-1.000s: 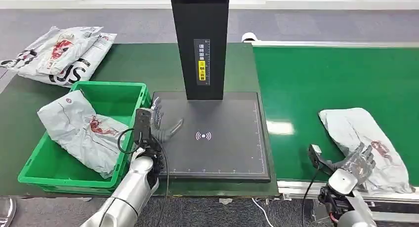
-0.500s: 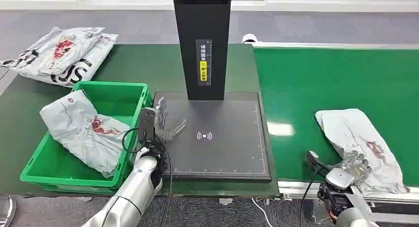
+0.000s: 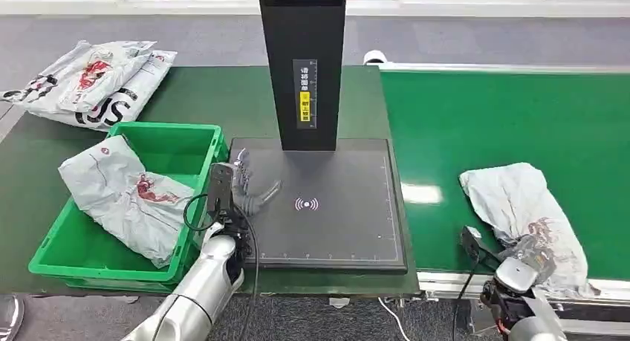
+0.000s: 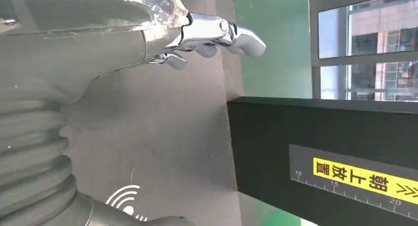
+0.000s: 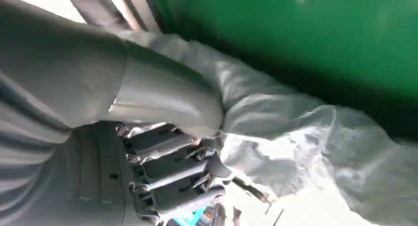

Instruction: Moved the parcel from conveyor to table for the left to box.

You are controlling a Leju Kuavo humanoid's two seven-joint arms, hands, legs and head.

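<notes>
Right wrist view puts the right hand (image 5: 167,181) tight against the grey parcel (image 5: 305,132): thumb pressed over a fold of the film, dark fingers curled beneath, so gripping the parcel's near end. Head view places that same hand (image 3: 529,253) at the conveyor's (image 3: 505,111) front rim, the parcel (image 3: 520,207) lying rumpled on the green belt, not yet lifted, well apart from the black scanning platform (image 3: 334,229) on the table. Judged as the grasp step, with the carry not begun; next calls for raising the bag clear of the belt edge and swinging it leftward onto the platform, within reach of the other arm. Soft film likely to sag and drag, so a firm hold and enough height matter. Left hand (image 3: 249,192) hovers over the platform's left margin, fingers spread, holding nothing, just beside the green crate (image 3: 197,144) with a bagged parcel (image 3: 126,196) already inside. Left wrist view adds what the head view cannot: shiny fingertips (image 4: 231,36) extended above the dark pad, the wireless mark (image 4: 125,201) close below, and the black post's yellow label (image 4: 365,179) at near range. Further bags (image 3: 89,81) lie at the table's far left corner.
</notes>
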